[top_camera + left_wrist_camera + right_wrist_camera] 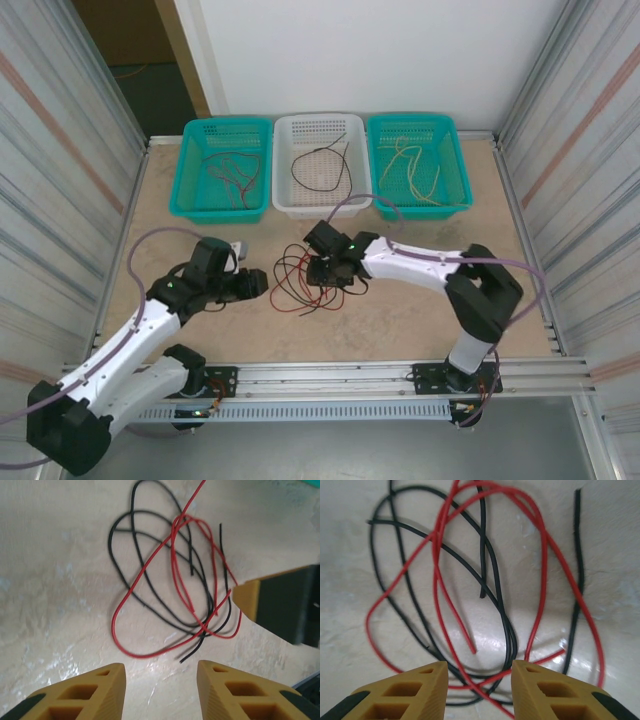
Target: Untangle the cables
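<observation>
limp light cables [483, 555] tangled on tabletop [420, 320]; left fingers [85, 695] and right fingers [405, 692] parted, empty; pinch a free end.

cables [298, 282] | red and black loops, tangled | flat on table [410, 325]

- A white basket [322, 206] is set at the far edge of the wooden table [420, 320].
- A teal basket [218, 211] is placed just left of it.
- A second teal basket [422, 209] is placed just right of it.
</observation>
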{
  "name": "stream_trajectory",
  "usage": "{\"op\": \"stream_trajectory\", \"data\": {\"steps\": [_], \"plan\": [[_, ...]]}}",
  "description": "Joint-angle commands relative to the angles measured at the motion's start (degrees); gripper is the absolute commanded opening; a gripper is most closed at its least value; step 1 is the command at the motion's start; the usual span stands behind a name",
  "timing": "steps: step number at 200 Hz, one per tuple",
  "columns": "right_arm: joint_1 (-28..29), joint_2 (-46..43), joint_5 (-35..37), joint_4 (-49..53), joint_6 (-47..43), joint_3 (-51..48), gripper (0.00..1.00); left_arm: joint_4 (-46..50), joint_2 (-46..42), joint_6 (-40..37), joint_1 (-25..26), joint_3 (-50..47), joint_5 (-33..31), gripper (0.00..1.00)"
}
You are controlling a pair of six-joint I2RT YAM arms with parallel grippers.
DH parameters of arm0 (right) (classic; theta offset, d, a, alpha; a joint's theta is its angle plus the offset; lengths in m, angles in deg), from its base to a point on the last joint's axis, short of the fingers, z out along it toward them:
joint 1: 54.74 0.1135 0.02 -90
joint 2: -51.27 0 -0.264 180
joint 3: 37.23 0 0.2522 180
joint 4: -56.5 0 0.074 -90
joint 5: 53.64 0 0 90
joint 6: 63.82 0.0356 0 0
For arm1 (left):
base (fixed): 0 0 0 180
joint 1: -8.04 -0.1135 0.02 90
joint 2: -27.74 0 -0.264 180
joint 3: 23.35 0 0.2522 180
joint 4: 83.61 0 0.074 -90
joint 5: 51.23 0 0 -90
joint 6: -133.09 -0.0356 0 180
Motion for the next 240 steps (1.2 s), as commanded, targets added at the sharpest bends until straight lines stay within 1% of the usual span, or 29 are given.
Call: {"op": "stream_trajectory", "data": {"steps": [1,25,45,66,94,107,118,129,144,172,197,224,240], "plan": [[1.1,5.2,-0.1,0.1,0.9,4.6,0.34,1.1,-3.3,4.4,0.4,-1.0,0.4,0.42],[2.4,10.8,-0.1,0.9,0.5,7.5,0.32,4.6,-6.1,4.3,0.4,-0.6,-0.1,0.42],[2.6,13.5,-0.2,1.5,0.6,8.5,0.29,5.5,-7.6,4.6,0.4,-0.5,-0.5,0.42],[2.0,14.2,0.4,2.9,-0.6,9.2,0.29,5.7,-7.5,4.5,0.4,0.9,-1.4,0.43],[0.3,16.1,-0.9,3.4,-1.9,10.8,0.27,5.2,-6.1,4.6,0.4,3.2,-1.9,0.42],[0.1,16.3,-0.5,3.8,-1.8,11.4,0.22,4.6,-6.4,5.6,0.4,3.6,-1.3,0.42],[0.0,15.1,-0.1,2.7,-1.2,10.7,0.22,4.2,-6.9,6.1,0.4,3.8,-0.4,0.42],[0.0,13.0,1.2,0.2,-0.4,9.1,0.23,4.5,-7.3,5.9,0.4,4.2,-0.3,0.42],[0.0,10.7,4.0,-1.7,-0.4,8.5,0.25,6.0,-7.6,5.2,0.4,5.4,-2.0,0.43],[-0.2,11.0,8.3,-2.6,-1.5,10.3,0.31,7.5,-6.5,4.0,0.4,7.9,-3.3,0.43],[-0.3,10.6,12.5,-2.4,-1.8,10.4,0.31,6.5,-5.3,4.3,0.4,7.8,-3.0,0.42],[-0.7,11.0,13.4,-2.3,-2.7,11.4,0.31,5.9,-6.0,5.9,0.4,6.3,-2.5,0.41],[-0.8,11.3,15.2,-2.8,-2.8,12.1,0.30,6.0,-7.4,6.3,0.4,5.3,-3.1,0.42]]}}
